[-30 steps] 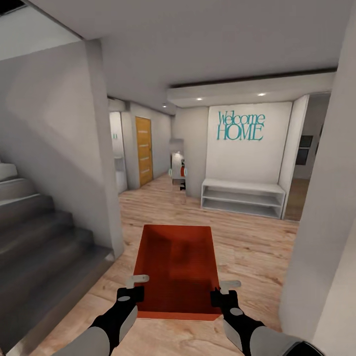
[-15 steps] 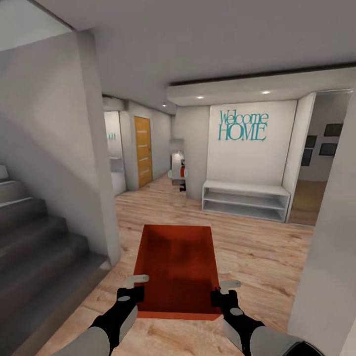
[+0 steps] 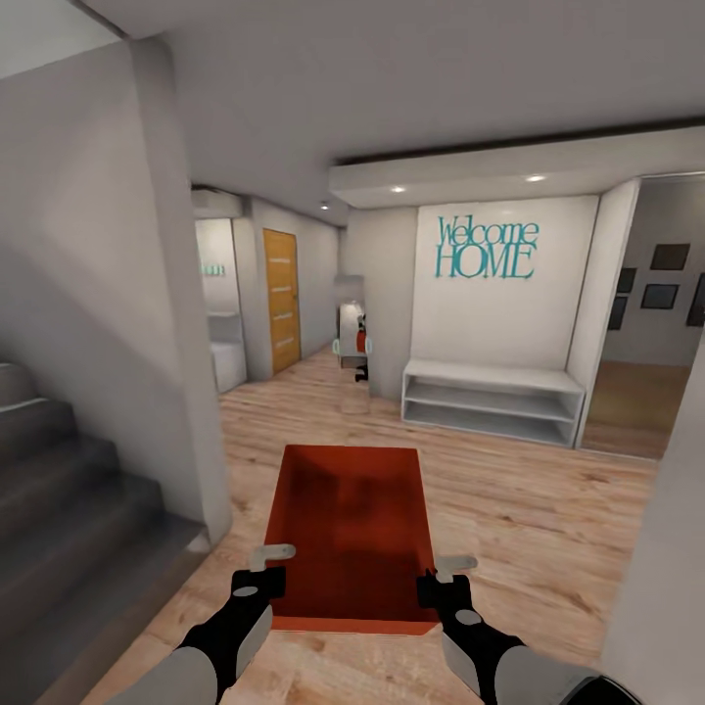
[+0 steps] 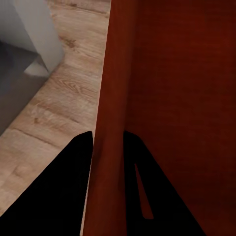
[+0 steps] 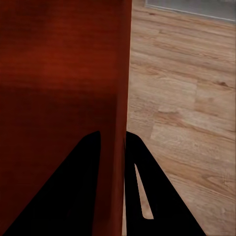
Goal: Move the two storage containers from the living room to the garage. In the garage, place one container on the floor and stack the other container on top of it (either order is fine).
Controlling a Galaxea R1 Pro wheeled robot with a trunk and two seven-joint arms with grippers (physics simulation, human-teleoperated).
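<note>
The robot stands in a hallway with a light wood-plank floor (image 3: 509,509), carrying one storage container (image 3: 352,529) out in front of its trunk. The orange-red bin is held off the floor between the two arms, its long axis pointing away from the robot and its open top facing up, so the inner bottom shows.

The left end effector (image 3: 257,580) is clamped on the container's left long wall near the near corner; in the left wrist view the two dark fingers (image 4: 64,191) straddle that wall (image 4: 112,123), one outside and one inside. The right end effector (image 3: 441,586) is clamped in the same way on the right long wall near its near corner, with its fingers (image 5: 73,191) either side of the wall (image 5: 122,98).

To the left a grey staircase (image 3: 69,509) rises beside a white wall. Ahead, a white low shelf (image 3: 490,399) stands under teal "Welcome HOME" lettering (image 3: 487,249). Further back on the left is a light wooden door (image 3: 282,299) with glass slits.
</note>
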